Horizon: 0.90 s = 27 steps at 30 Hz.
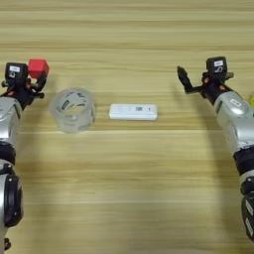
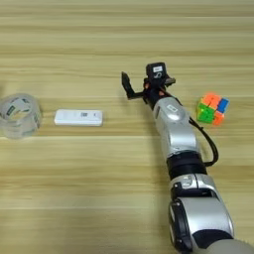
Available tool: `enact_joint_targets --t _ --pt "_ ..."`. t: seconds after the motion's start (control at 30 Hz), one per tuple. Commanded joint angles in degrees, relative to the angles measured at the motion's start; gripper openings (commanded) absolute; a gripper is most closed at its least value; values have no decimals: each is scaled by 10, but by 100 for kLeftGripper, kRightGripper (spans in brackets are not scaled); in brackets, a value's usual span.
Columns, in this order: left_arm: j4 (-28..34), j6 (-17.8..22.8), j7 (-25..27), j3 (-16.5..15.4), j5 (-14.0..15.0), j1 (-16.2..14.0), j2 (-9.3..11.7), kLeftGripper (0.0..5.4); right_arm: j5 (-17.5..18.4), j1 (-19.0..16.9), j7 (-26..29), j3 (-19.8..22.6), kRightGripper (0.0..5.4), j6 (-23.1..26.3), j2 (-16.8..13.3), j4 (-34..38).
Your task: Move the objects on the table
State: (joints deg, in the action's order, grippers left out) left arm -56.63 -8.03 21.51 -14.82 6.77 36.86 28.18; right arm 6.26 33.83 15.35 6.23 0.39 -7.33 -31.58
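the left gripper (image 1: pixel 35 75) sits at the far left of the table (image 1: pixel 129 198), its fingers pinching a red cube (image 1: pixel 38 68). whether the cube is lifted or resting on the wood cannot be told. just right of it stands the clear tape roll (image 1: pixel 73 109), then the flat white bar (image 1: pixel 133 111). the right gripper (image 2: pixel 133 88) hovers right of the bar, fingers apart and holding nothing. a multicoloured puzzle cube (image 2: pixel 212 109) lies further right.

judgement: keep the pinch firm and carry the cube on a path clear of the tape roll, which would slide easily if nudged.
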Motion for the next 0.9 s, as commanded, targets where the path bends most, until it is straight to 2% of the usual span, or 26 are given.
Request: enact_joint_targets --t 0.03,0.3,0.57,0.77,0.9 --pt "-12 -4 -4 8 -9 7 11 224 5 13 0 0 540 -6 1 -4" --pt "-37 0 -10 19 -20 6 16 224 6 9 -1 0 540 -5 1 1" --pt "-27 14 -10 33 -31 -4 17 224 6 8 0 -1 540 -4 1 3" --pt "23 41 -2 40 -26 -31 18 224 7 7 1 -1 540 -2 2 6" --pt "82 71 1 41 -19 -69 13 224 8 5 0 -2 540 0 3 12"
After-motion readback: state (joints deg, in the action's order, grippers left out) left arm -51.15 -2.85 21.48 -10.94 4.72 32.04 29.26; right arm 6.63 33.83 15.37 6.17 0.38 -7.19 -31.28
